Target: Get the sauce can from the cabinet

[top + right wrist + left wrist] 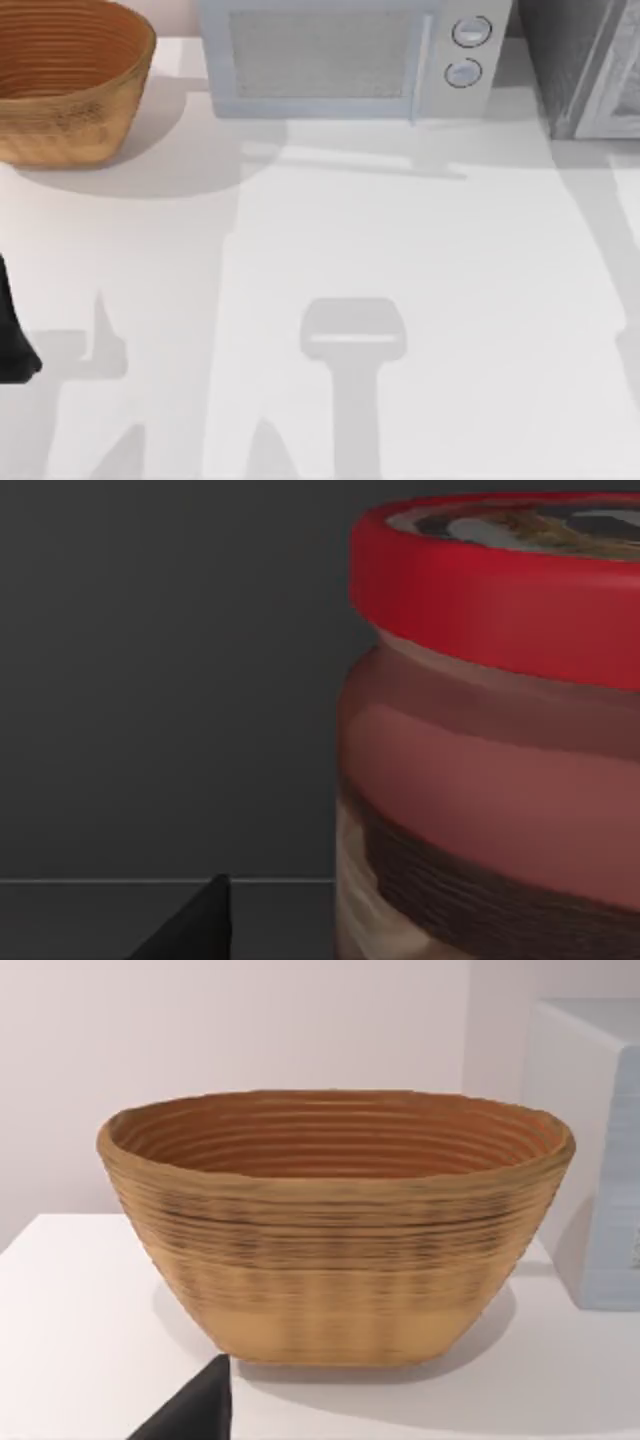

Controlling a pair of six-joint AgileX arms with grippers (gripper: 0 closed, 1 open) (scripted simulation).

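sauce can (pixel 490 740) upright against dark cabinet wall (pixel 170 680) | right fingers' state: cannot tell

Ribbed woven basket (pixel 70 85), smooth matt white table (pixel 450 300), speckled grey cabinet (pixel 565 60), glossy red-lidded sauce can (pixel 490 740)

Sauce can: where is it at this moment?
The small red-topped cylindrical sauce can stands upright close before the right wrist camera, against a dark grey wall, apparently inside the dark speckled cabinet at the table's far right.

The sauce can (pixel 500 740) stands upright, red rim uppermost, against a dark grey cabinet wall (pixel 170 680)
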